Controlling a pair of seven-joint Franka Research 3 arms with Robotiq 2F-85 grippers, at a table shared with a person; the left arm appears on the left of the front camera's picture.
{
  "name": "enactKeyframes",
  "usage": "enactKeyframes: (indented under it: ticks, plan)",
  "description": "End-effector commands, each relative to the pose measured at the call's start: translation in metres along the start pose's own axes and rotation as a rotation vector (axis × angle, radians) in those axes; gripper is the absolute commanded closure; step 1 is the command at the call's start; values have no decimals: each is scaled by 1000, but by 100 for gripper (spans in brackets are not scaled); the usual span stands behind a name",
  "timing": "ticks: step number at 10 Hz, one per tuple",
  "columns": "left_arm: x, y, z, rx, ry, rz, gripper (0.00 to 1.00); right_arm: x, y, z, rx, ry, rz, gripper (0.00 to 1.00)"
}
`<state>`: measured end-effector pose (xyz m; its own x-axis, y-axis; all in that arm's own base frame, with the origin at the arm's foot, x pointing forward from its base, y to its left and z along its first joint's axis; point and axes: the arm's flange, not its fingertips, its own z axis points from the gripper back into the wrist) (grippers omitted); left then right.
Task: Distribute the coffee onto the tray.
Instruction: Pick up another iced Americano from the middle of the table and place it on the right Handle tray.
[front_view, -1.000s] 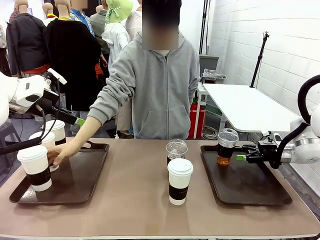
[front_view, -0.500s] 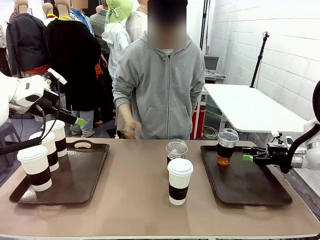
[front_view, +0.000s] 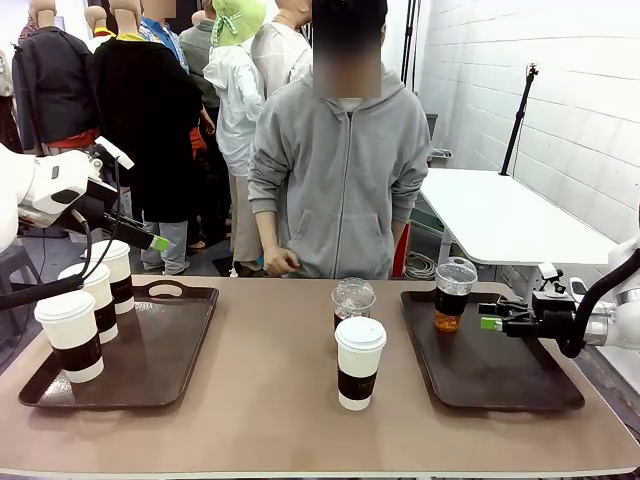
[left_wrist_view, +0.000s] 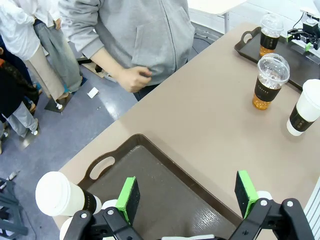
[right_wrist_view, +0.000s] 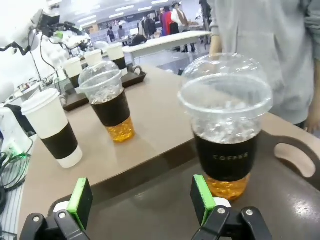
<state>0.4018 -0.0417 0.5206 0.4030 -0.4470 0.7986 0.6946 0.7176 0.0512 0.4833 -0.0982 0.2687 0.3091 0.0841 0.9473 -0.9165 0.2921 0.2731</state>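
Green-padded right tool (front_view: 488, 323) stood open, empty, just beside the clear cup (front_view: 454, 294) on the right tray (front_view: 500, 385). The left tool (left_wrist_view: 187, 196) hung open, empty, above the left tray (left_wrist_view: 150, 167).

The brown table (front_view: 270, 395) carried two dark-brown trays with cut-out handles: the left tray (front_view: 150, 355) near the robot's left edge and the right tray (front_view: 495, 372) toward its right. Between them, on the bare tabletop, a white paper cup (front_view: 360, 363) with a dark sleeve stood upright. Just behind it, on the person's side, stood a clear dome-lidded cup (front_view: 353, 298) holding amber drink.
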Motion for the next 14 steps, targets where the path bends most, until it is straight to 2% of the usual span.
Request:
enactKeyframes:
  ticks: [1,3,7,10,14]
  plan:
    - [-1,2,-1,-6,-1,7,0,0,13,0,-3,68,-26,0]
    - [-1,2,-1,-6,-1,7,0,-5,22,-3,45,94,-17,0]
    - [-1,2,-1,-6,-1,7,0,-11,15,-10,153,180,156,0]
    - [-1,2,-1,-6,-1,7,0,-11,15,-17,130,188,254,0]
    - [-1,2,-1,-6,-1,7,0,-9,14,-14,143,185,232,0]
